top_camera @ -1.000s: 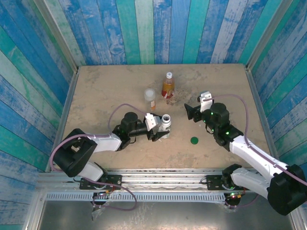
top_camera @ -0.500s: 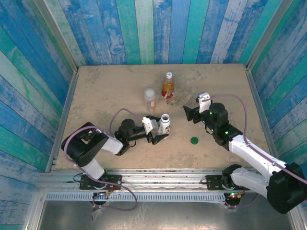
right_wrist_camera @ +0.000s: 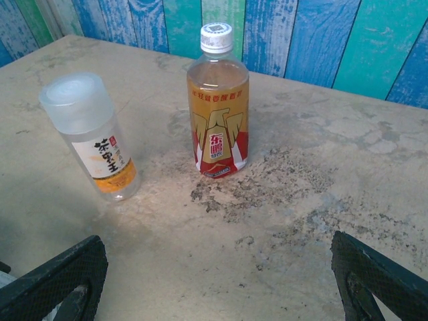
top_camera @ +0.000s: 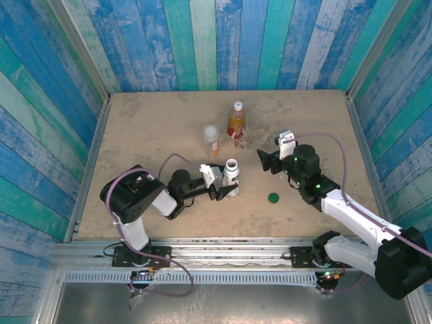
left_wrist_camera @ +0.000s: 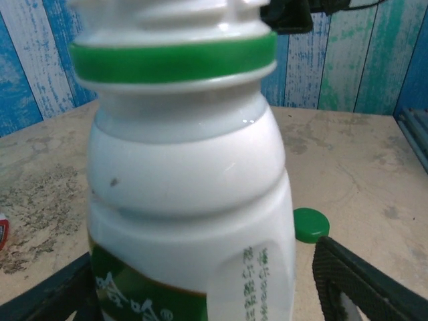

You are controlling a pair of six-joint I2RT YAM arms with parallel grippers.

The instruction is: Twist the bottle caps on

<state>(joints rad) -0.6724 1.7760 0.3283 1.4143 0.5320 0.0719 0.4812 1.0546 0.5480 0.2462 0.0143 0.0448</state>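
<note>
Left gripper [left_wrist_camera: 204, 287] jaws apart, straddling smooth white plastic bottle [left_wrist_camera: 187, 200], green neck ring [left_wrist_camera: 174, 60], green print. Right gripper [right_wrist_camera: 217, 281] spread wide. Amber bottle [right_wrist_camera: 217, 93]: red-gold label [right_wrist_camera: 217, 144], white cap [right_wrist_camera: 216, 37].

Beige table [top_camera: 148, 128], blue-and-teal plank walls [top_camera: 223, 40].
Worn and mottled, dark speckled stain [right_wrist_camera: 267, 180] toward the back middle; walls closing in three sides; grey metal rail [top_camera: 223, 251] along near edge.

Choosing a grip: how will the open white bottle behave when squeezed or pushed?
The white bottle looks glossy, so probably slippery. Standing upright and fairly narrow, it may tip if pushed near its neck. Uncapped, any contents could spill.
</note>
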